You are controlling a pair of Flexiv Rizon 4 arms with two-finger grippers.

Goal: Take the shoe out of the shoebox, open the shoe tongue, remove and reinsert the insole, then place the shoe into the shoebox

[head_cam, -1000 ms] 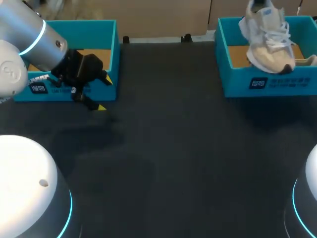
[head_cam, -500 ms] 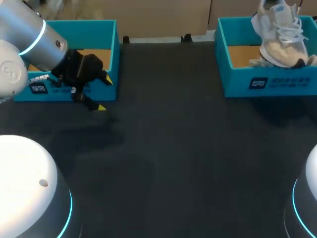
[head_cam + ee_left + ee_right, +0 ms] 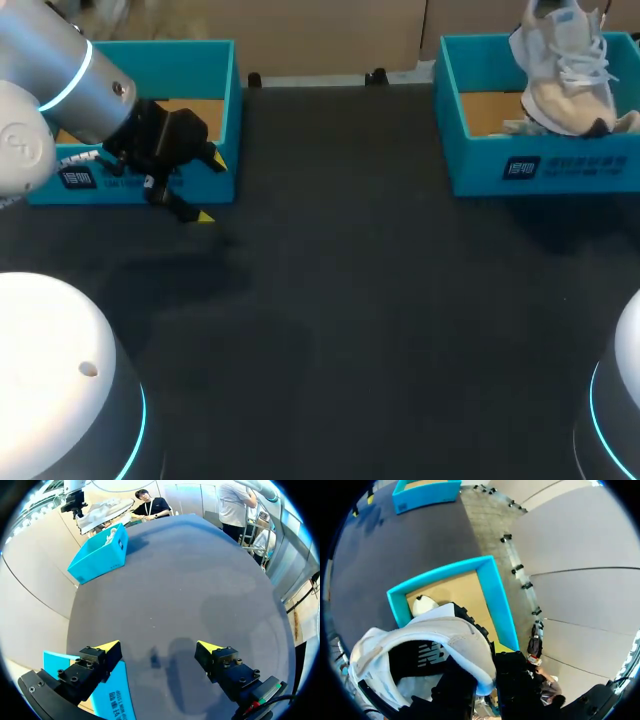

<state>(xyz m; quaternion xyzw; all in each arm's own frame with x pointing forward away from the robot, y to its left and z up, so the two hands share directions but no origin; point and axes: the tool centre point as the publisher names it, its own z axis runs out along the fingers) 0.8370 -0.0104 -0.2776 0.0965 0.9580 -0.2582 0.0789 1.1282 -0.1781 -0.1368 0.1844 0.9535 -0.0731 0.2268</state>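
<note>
Right fingers (image 3: 457,687) pinch the collar edge of the shoe (image 3: 562,70), gripping it from both sides. The shoe hangs over the right shoebox (image 3: 470,160) at the tabletop's (image 3: 340,300) 1 o'clock. Its long axis is steep, toe down toward 5 o'clock. Count: two shoes, two shoeboxes. Left fingers (image 3: 105,652) are spread and empty, just beside the left shoebox (image 3: 190,70) at 10 o'clock.

Dark table (image 3: 350,300), 1 teal box (image 3: 185,55) at its left.
</note>
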